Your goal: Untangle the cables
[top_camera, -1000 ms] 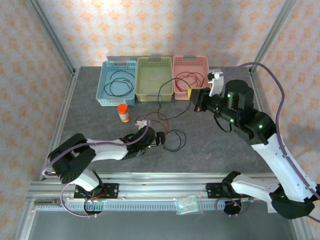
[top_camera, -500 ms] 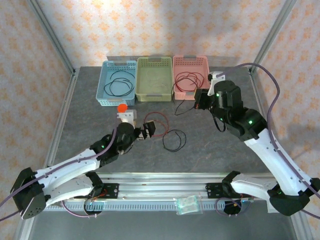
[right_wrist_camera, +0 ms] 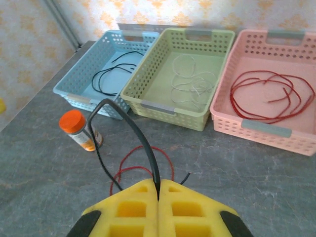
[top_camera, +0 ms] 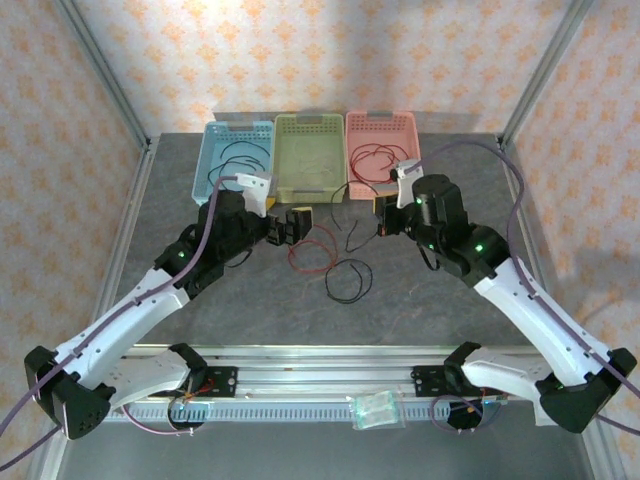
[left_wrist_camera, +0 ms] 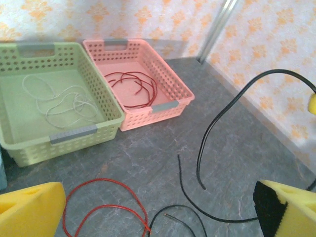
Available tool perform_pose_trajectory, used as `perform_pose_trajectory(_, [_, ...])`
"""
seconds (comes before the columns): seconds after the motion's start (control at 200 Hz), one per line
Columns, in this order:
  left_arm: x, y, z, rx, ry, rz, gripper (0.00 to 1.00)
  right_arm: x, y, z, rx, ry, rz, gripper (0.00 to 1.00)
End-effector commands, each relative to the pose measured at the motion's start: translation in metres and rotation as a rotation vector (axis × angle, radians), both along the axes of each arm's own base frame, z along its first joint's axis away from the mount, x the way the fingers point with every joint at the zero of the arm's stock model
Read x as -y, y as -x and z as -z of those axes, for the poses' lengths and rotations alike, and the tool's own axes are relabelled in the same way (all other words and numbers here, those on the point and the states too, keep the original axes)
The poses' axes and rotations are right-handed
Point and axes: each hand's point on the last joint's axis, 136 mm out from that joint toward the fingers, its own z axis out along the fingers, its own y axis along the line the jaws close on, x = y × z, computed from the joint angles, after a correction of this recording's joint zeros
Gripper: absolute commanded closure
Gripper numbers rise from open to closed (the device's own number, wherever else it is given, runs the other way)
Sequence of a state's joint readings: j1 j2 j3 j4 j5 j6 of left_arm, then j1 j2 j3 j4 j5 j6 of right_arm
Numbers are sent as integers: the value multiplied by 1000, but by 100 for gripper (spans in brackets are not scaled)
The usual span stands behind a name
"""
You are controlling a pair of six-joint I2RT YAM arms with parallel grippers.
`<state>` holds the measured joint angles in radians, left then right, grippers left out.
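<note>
Rail [top_camera: 300, 372] at the near edge carries both arm bases, and a small clear bag [top_camera: 376, 410] lies on it. Beyond it, on the grey table [top_camera: 450, 320], a loose black loop [top_camera: 348, 281] lies flat. Just past it sits a loose red loop [top_camera: 312, 250]. From overhead the edges of the 2 loops seem to meet.

The left gripper [top_camera: 298, 224] hovers at the far-left side of the red loop. Its 2 yellow fingers [left_wrist_camera: 29, 212] are spread wide with nothing between them, and its wrist camera looks down on the red wire below.

Facing it from the right, the right gripper [right_wrist_camera: 158, 190] is clamped tight on 1 held black cable [right_wrist_camera: 140, 138]. That cable rises from the pressed-together pads, arches over and drops back toward the table. Its free end hangs near the 2 loose loops.

An orange-capped bottle [right_wrist_camera: 76, 129] stands upright just in front of the blue basket [right_wrist_camera: 66, 94].

At the far edge, 3 baskets sit side by side, touching:
- The blue basket, on the left, holds a coiled black wire [right_wrist_camera: 114, 70].
- The green basket [right_wrist_camera: 168, 113], in the middle, holds a thin white wire [right_wrist_camera: 192, 84].
- The pink basket [right_wrist_camera: 261, 131], on the right, holds a coiled red wire [right_wrist_camera: 269, 96].
</note>
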<state>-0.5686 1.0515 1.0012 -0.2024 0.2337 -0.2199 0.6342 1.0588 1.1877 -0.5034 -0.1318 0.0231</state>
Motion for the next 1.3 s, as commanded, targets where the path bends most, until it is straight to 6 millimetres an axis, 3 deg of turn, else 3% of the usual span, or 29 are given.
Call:
perform_pose_trajectory(0.0, [10, 17, 2, -16, -63, 182, 2, -15, 16, -16, 87, 9, -161, 100])
perform_pose_trajectory(0.25, [28, 33, 9, -44, -82, 363, 1, -42, 39, -6, 33, 61, -407, 100])
perform_pose_trajectory(0.516, [39, 31, 25, -87, -65, 421, 3, -55, 48, 10, -32, 81, -515, 100])
perform_pose_trajectory(0.581, [41, 31, 26, -88, -65, 429, 10, -55, 50, 10, -34, 77, -525, 100])
perform_pose_trajectory(0.736, [44, 31, 27, -81, -57, 447, 41, -55, 50, 10, -37, 78, -521, 100])
perform_pose_trajectory(1.026, [46, 29, 35, -93, -55, 451, 44, -58, 60, -5, -9, 28, -563, 100])
perform_pose_trajectory(1.292, [45, 28, 29, -74, -50, 438, 80, -53, 55, 0, -23, 44, -518, 100])
